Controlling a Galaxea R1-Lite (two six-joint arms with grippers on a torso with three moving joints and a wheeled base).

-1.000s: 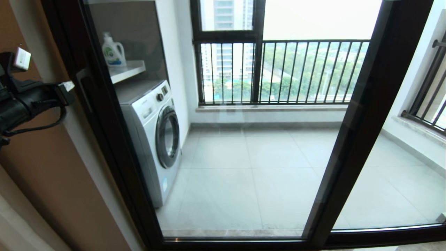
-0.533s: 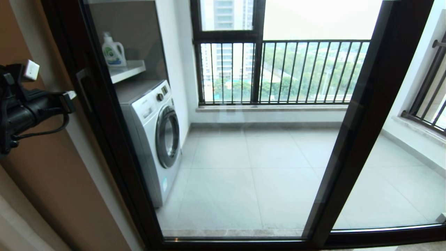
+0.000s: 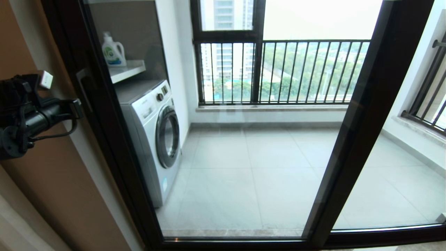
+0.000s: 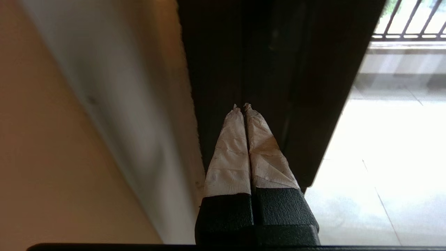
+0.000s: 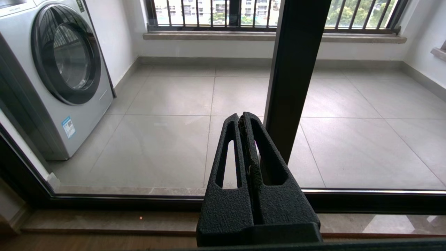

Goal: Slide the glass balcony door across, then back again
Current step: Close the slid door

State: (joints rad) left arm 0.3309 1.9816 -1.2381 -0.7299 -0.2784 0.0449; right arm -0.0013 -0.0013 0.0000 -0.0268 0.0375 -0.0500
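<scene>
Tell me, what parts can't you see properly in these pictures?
- Left gripper: head view, its fingertips are hidden behind its own black body.
- Right gripper: absent from head view.
- Tall black-framed glass balcony door: top cut off by head view's edge.
- White detergent bottle: label too small to read.

The top of the glass balcony door (image 3: 244, 146) is cut off by the head view's upper edge. Its bar handle (image 3: 84, 89) is small and dark against the frame, so the shape is hard to read. The left arm (image 3: 24, 115) is cut off at the left edge. In the left wrist view the wall (image 4: 87, 122) is blurred. The label on the detergent bottle (image 3: 113, 50) is too small to read.
</scene>
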